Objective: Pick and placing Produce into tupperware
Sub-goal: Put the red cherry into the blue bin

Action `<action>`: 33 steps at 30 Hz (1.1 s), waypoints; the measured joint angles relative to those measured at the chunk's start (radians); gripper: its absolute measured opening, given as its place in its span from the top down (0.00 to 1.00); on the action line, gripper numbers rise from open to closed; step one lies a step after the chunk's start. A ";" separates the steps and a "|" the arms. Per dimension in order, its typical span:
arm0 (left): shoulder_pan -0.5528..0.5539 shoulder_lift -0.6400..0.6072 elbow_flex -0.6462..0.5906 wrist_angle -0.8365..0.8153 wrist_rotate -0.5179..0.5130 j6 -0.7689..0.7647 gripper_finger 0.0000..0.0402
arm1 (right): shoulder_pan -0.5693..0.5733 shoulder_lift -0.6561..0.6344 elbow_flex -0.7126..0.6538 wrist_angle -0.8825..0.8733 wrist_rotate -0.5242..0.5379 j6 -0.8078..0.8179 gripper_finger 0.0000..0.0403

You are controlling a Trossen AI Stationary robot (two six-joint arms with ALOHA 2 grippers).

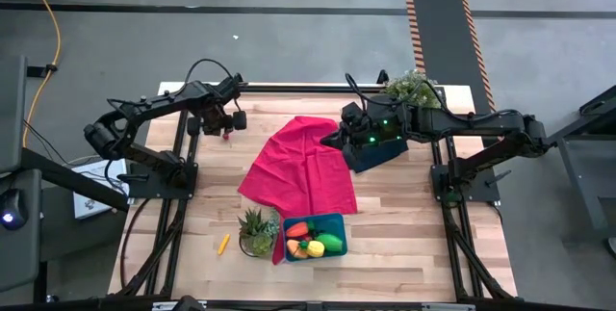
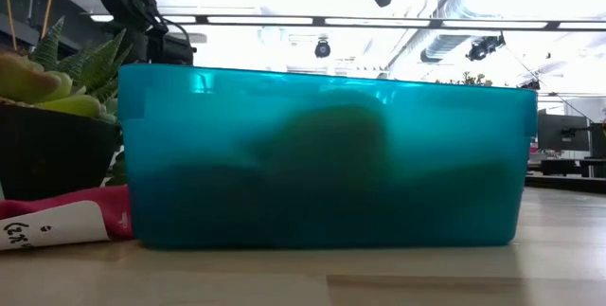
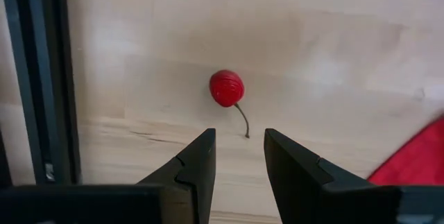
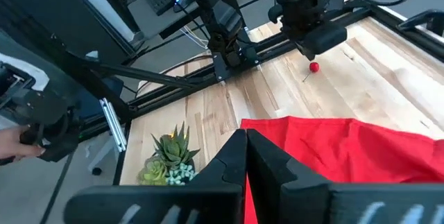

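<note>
- The tupperware [image 2: 322,164] fills the low view, closest to that camera: a teal-blue, see-through rectangular tub with rounded corners, dark shapes of produce showing dimly through its wall.
- From above, the tupperware [image 1: 339,220] sits near the front edge of the desk [image 1: 404,253]; inside lie a red-orange carrot [image 1: 297,228], a green oval piece [image 1: 330,243], a yellow piece [image 1: 316,248] and an orange piece [image 1: 296,247].
- Just beside the tupperware, on its left-arm side, stands a small potted succulent [image 1: 256,230]; beyond that plant a thin yellow stick [image 1: 223,244] lies on bare wood.
- A red cloth [image 1: 300,168] spreads from the tupperware's back corner toward the middle of the desk; a dark navy cloth [image 1: 371,155] shows just to the right of it, under the right arm.
- A leafy potted plant [image 1: 412,88] stands at the desk's far edge, well away from the tupperware.
- The wood on the tupperware's right-arm side and along the front edge is open.
- A small red cherry [image 3: 227,87] with a thin stem lies on the wood far from the tupperware, near the back left edge by the dark frame rail.
- The left end effector [image 3: 238,156] hovers above the cherry, fingers partly spread, holding nothing.
- The right end effector [image 4: 245,153] hangs over the red cloth, fingers pressed together, nothing between them.
</note>
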 joint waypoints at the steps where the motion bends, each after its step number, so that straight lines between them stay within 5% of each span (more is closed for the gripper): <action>1: 0.000 0.000 0.000 0.000 -0.002 -0.015 0.72 | 0.000 0.000 0.000 0.000 0.000 -0.010 1.00; 12: 0.000 0.000 0.000 0.000 -0.010 -0.194 0.72 | -0.001 0.000 0.000 -0.020 0.001 -0.136 1.00; 23: 0.000 0.000 0.000 0.020 -0.034 -0.296 0.52 | -0.001 0.000 0.000 -0.067 -0.006 -0.198 1.00; 33: -0.001 0.000 -0.014 0.055 -0.041 -0.344 0.50 | -0.009 0.000 0.000 -0.075 -0.008 -0.211 1.00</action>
